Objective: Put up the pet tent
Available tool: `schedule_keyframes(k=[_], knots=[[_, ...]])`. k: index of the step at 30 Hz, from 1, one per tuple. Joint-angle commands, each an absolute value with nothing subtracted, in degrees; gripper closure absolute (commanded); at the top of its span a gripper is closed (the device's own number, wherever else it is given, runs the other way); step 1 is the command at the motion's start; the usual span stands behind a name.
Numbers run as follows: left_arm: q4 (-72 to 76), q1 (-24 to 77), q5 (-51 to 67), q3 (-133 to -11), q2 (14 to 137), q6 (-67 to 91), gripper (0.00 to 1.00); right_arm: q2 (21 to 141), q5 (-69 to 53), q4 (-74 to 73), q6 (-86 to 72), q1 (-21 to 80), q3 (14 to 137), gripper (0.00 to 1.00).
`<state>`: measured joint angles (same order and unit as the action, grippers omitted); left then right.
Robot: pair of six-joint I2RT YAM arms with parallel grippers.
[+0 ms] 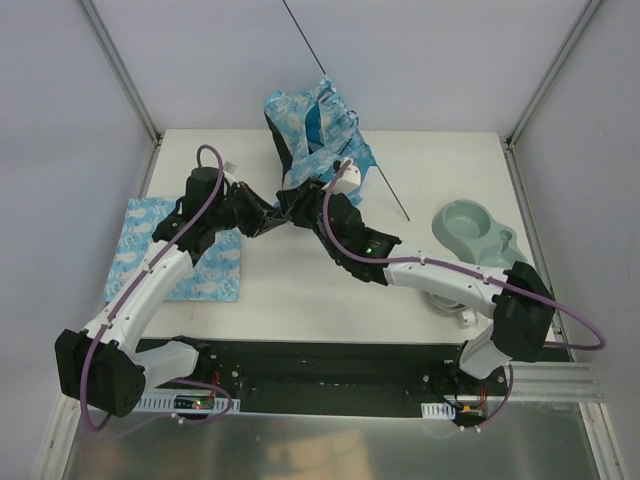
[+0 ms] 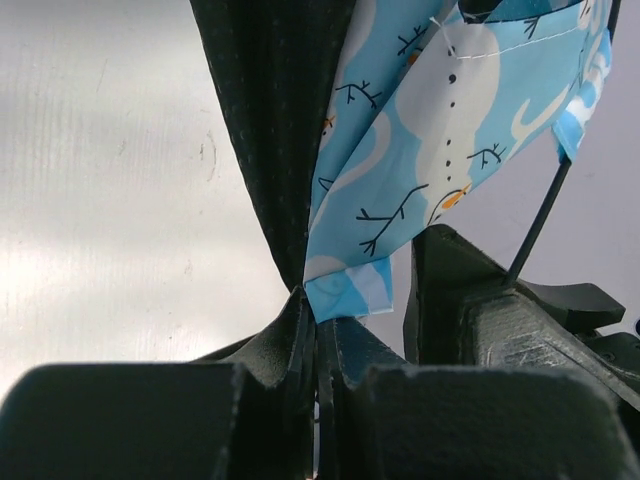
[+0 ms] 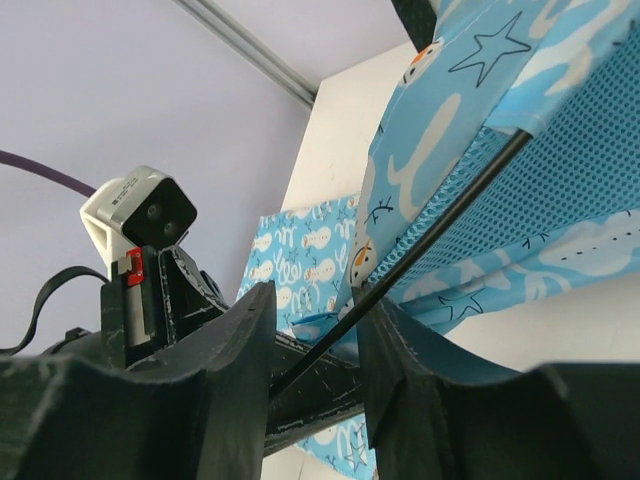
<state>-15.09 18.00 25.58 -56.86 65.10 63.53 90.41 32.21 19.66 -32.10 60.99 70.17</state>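
White desk (image 1: 300,300) spans the walled cell. Left jaws are clenched on a hem corner of the tent (image 1: 312,125), which rises crumpled just above them: light, limp cloth. Right jaws stand released, with a thin, springy pole (image 3: 430,232) running between them. Hems and poles look like the surest holds.

The top external view looks down from above and behind the 2 arms (image 1: 150,280), taking in the whole table (image 1: 300,295). The 2 wrist views sit very close, aimed out along their own fingers (image 2: 270,350) (image 3: 230,340). All 3 share the pet tent (image 1: 312,125) (image 2: 450,110) (image 3: 560,170); top and right wrist also share the mat (image 1: 150,225) (image 3: 300,250).
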Motion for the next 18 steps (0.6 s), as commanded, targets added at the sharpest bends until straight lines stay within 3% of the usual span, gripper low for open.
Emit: schedule_keyframes(k=[1,7,18], knots=[[-12.7,16.5,25.9,-57.3,65.5,62.8,1.0,87.7,26.0,11.5,-33.0,60.5,71.5,0.58],[-12.7,16.3,27.2,-57.2,66.5,60.8,1.0,86.7,20.2,11.8,-36.2,59.2,70.9,0.6],[-12.7,16.3,27.9,-57.8,67.5,58.3,1.0,87.4,13.3,15.3,-38.6,58.3,69.4,0.77]])
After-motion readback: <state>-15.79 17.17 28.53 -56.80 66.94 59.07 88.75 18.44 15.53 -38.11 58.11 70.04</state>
